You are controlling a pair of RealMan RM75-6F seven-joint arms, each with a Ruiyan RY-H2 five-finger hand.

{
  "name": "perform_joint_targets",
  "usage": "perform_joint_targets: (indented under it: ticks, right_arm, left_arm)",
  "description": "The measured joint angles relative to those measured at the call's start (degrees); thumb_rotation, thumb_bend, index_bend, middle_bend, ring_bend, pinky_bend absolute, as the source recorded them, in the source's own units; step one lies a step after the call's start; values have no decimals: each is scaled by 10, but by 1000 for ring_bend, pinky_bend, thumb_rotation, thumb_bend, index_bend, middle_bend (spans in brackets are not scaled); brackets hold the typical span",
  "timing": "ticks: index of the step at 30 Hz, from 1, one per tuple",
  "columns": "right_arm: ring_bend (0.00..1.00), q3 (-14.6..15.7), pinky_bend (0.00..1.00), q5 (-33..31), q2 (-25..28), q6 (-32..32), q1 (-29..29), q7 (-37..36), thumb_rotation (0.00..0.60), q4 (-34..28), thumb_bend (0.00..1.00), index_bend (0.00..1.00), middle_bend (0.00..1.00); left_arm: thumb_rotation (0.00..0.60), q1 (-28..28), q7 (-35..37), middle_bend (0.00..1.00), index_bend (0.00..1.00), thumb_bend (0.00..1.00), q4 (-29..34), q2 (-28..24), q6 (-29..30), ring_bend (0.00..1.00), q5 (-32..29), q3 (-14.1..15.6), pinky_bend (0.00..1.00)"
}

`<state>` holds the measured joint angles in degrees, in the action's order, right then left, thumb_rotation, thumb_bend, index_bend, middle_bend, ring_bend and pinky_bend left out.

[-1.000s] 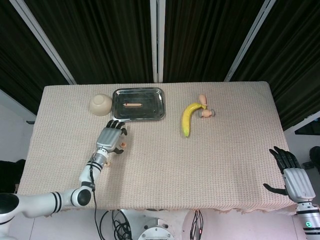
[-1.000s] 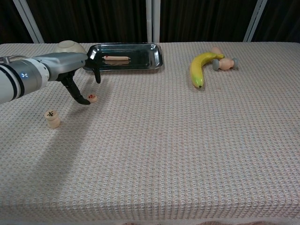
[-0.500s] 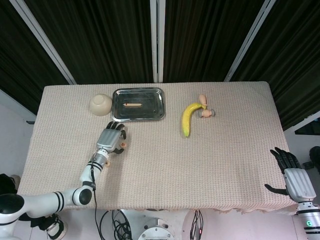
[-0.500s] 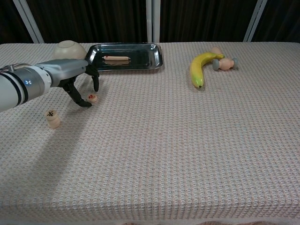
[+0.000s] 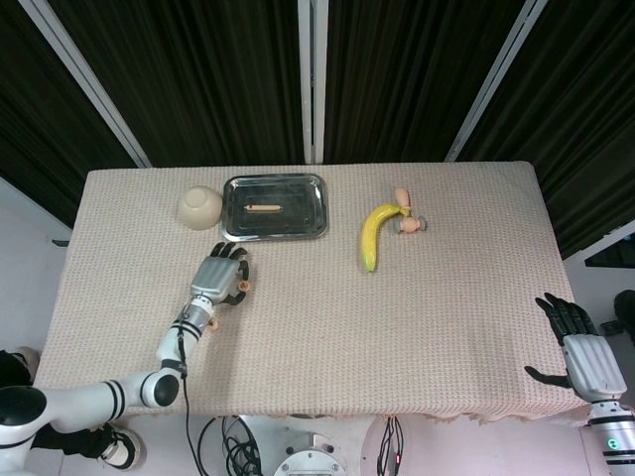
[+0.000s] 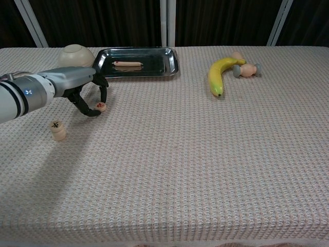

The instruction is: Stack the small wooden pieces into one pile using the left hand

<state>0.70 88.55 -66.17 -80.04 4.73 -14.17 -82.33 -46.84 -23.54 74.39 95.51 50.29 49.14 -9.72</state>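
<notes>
While the loose wooden piece [image 6: 102, 107] lies in front of the tray, the left hand [image 6: 86, 92] arches over it, fingers [image 6: 104, 90] apart.
Closing off-centre could flick it away; the pile [image 6: 57, 130] stands well apart, easily toppled.

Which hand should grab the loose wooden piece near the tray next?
Left. The left hand already hangs over the loose wooden piece, fingers curved around it, with the pile close by. The right hand sits at the table's far right edge, well away from both.
</notes>
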Motion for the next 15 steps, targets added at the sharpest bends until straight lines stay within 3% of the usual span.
perform_joint_targets:
  ticks: [9,15]
  right_arm:
    - [0,-1,0,1,1,-3,0,3,600,-4,0,0,0]
    - [0,-3,0,2,0,-4,1,1,600,-5,0,0,0]
  left_arm:
    - [600,6,14,145,516,302,5,-7,2,0,7,-3,0]
    - [600,8,-3,156,527,301,55,-37,16,0,6,-5,0]
